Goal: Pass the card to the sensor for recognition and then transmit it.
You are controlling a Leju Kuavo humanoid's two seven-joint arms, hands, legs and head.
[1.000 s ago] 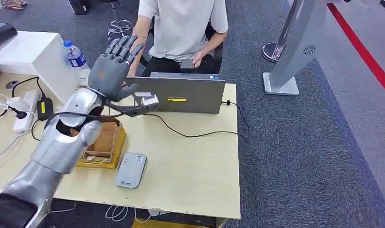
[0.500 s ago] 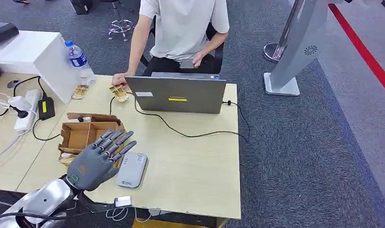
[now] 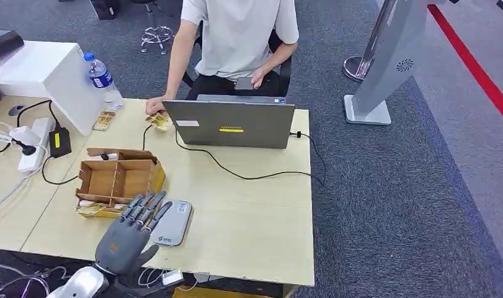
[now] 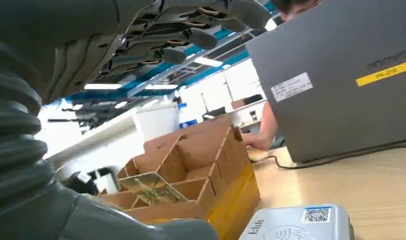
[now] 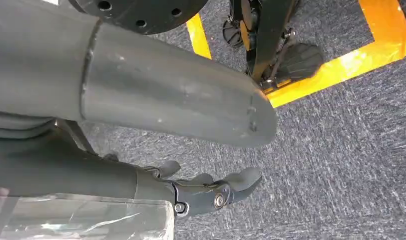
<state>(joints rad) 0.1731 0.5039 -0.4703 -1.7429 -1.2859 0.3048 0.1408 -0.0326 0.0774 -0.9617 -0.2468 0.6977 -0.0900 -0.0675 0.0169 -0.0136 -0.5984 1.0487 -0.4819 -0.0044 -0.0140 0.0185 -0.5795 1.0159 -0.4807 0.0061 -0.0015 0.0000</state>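
left hand hovering spread, empty, at table's near edge | fingertips overlapping sensor | card lying in box | right hand hanging, grip unclear

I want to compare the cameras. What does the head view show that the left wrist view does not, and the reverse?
Head view alone: the power strip and the whole table. Left wrist view alone: ceiling lights. Both: the box, the grey card reader, the laptop, and the left hand, holding nothing.
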